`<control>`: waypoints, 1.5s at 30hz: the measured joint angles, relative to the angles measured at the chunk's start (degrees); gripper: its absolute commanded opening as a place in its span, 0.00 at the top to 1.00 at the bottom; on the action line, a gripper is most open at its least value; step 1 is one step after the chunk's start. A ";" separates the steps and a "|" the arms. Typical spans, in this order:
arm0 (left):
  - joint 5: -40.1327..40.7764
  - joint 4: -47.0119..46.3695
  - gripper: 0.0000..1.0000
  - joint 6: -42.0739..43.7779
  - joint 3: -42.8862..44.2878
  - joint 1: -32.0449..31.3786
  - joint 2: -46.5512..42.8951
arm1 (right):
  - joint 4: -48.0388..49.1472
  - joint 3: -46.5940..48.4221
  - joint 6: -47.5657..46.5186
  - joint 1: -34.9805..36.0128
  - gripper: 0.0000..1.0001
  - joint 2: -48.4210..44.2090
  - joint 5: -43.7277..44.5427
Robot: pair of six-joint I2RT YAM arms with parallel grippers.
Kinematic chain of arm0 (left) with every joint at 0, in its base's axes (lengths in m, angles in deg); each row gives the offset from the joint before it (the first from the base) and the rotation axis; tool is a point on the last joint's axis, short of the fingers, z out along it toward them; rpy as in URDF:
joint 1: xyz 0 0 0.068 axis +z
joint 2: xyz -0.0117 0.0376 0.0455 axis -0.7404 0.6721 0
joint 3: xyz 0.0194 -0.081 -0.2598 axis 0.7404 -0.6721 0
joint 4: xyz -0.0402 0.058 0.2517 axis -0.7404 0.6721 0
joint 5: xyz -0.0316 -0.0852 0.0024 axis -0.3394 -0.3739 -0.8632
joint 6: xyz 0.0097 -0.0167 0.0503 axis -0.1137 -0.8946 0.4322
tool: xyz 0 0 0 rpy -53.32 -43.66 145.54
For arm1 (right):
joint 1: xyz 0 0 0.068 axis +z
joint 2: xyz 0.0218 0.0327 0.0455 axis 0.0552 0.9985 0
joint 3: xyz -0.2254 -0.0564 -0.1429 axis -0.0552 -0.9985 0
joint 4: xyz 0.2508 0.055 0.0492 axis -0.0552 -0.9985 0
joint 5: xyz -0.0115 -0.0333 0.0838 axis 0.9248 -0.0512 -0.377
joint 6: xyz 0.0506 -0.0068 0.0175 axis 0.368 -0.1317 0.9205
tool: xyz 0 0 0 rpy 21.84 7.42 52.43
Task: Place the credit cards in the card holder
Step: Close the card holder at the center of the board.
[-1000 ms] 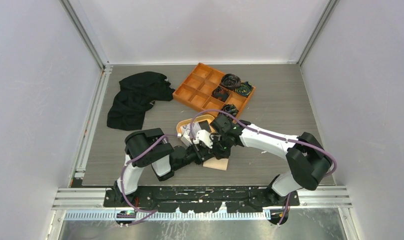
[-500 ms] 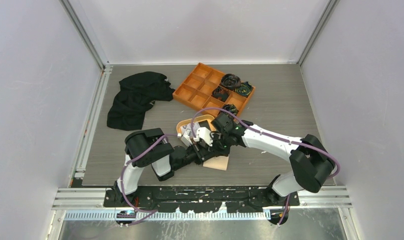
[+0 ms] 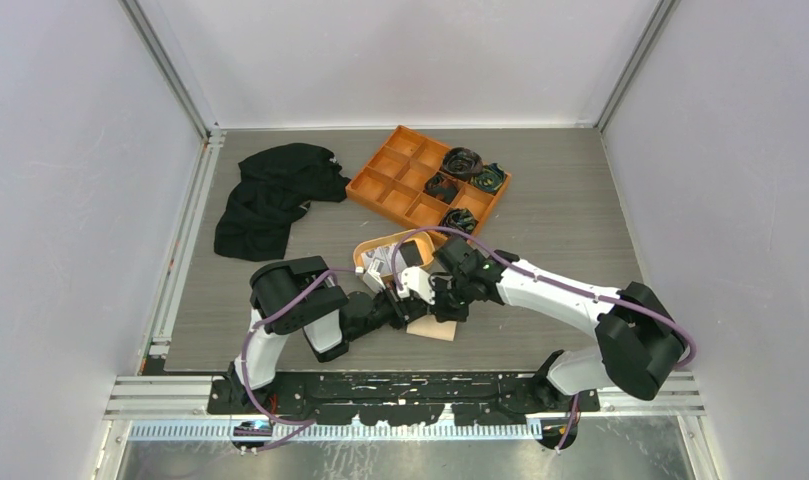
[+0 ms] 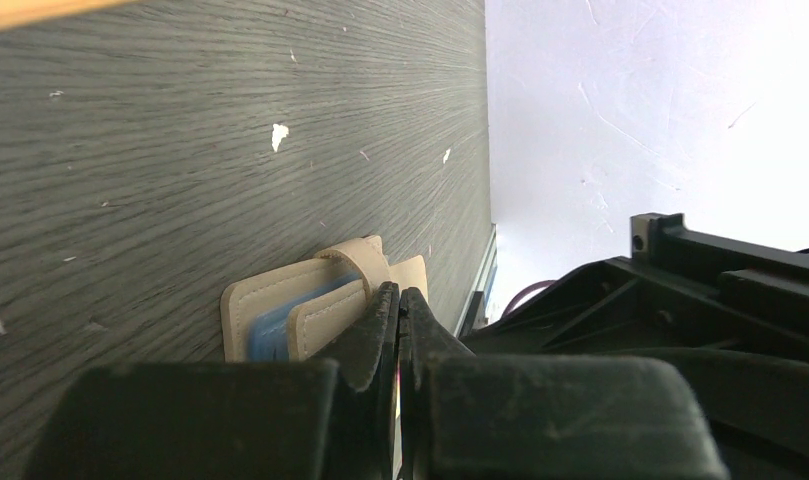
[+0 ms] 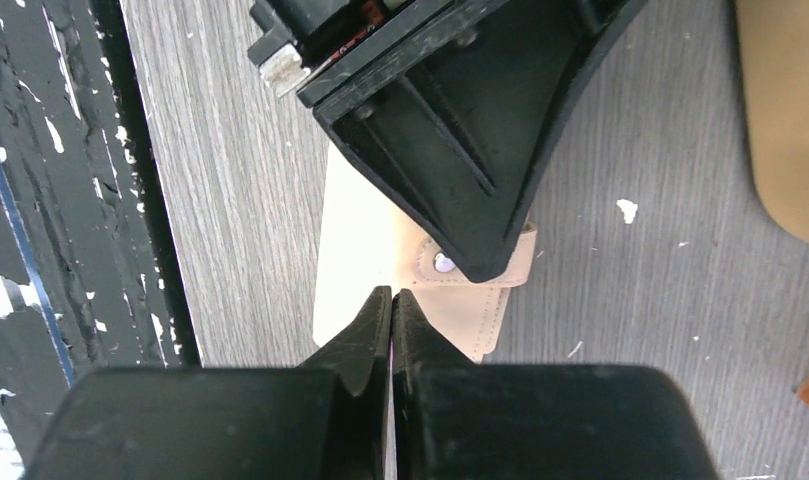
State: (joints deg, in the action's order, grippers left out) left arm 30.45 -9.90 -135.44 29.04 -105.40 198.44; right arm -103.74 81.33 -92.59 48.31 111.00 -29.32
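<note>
The beige card holder (image 3: 438, 329) lies folded shut on the table near the front edge. In the left wrist view it (image 4: 270, 300) shows a light blue card (image 4: 280, 322) in an inner slot. My left gripper (image 3: 398, 303) is shut, and its tip (image 4: 400, 292) rests on the holder's snap tab (image 5: 475, 275). My right gripper (image 3: 427, 303) is shut, with its tips (image 5: 392, 293) right over the holder (image 5: 355, 240). More cards, white (image 3: 382, 262) and black (image 3: 410, 250), lie in the oval orange dish (image 3: 364, 252) just behind both grippers.
A large orange divided tray (image 3: 392, 170) with dark coiled items stands at the back. A black cloth (image 3: 275, 195) lies at the back left. The table's front edge and black rail (image 5: 40, 200) run close to the holder.
My right arm has swung its elbow to the right, and its gripper has shifted slightly nearer over the card holder. The left arm and the holder have not moved.
</note>
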 measured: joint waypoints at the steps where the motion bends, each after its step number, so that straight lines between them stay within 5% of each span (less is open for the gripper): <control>1: 0.00 -0.02 1.00 0.00 0.00 0.00 0.00 | 0.63 -0.68 -0.39 0.00 0.98 0.00 -0.13; 45: 0.04 0.02 1.00 -0.04 0.04 0.02 0.00 | 7.56 -2.21 5.90 1.62 0.99 2.27 5.60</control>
State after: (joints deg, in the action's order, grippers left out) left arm 30.49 -9.88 -135.48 29.08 -105.37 198.44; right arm -96.18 79.12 -86.68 49.93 113.27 -23.73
